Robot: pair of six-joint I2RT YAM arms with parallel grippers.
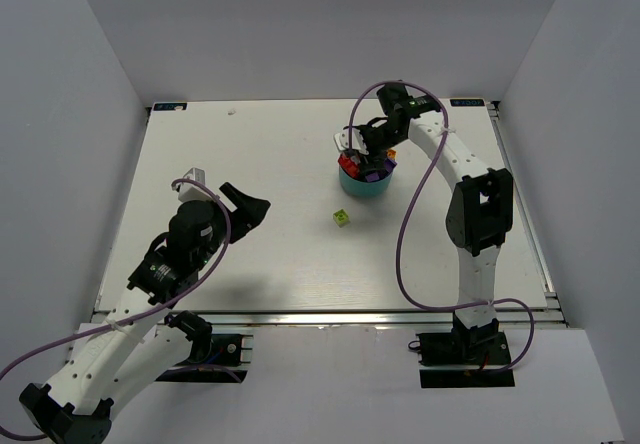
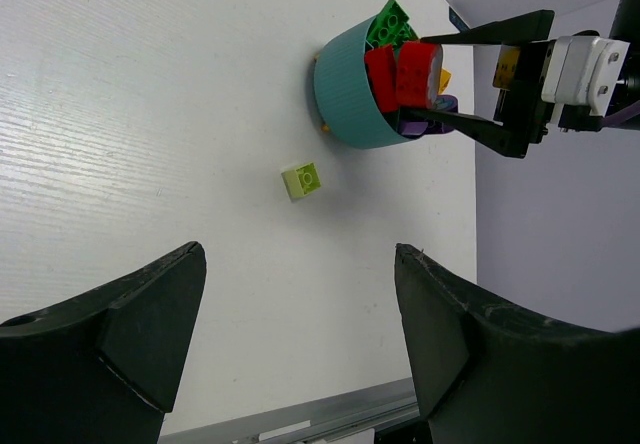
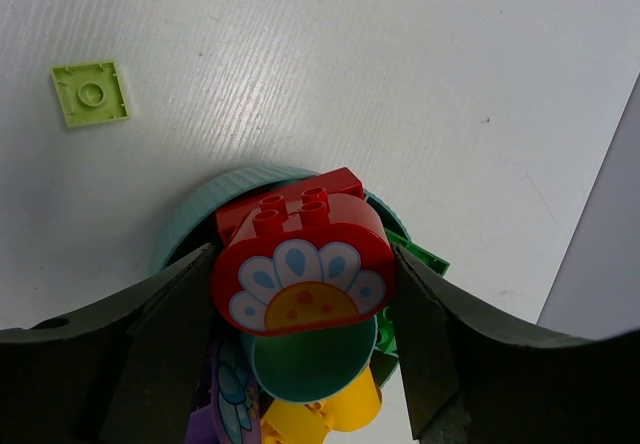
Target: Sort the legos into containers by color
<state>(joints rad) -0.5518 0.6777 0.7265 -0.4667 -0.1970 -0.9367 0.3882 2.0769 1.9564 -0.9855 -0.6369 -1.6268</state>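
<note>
R fingers [image 3: 150, 344] grasping red lego [image 3: 300, 264], bowl [image 3: 190, 216] mostly hidden beneath, L fingers [image 2: 110, 334] released

Both arms look like the same make. The left arm [image 1: 105, 349] and the right arm [image 1: 478, 282] are built of smooth white tubular links joined by chunky black motor housings, the biggest a squarish black block [image 1: 480, 209] partway along the right one. A thin purple cable [image 1: 402, 254] hangs in loose loops off the right arm, and a matching purple cable [image 1: 228, 229] curls around the left. Each arm rises from a flat black base plate [image 1: 465, 349] with small fittings on it. The jaws are matte black, broad and wedge-shaped, with slightly rough, scuffed edges. Behind the right pair sits a small white box-shaped housing [image 2: 590, 64] with rounded corners.
</note>
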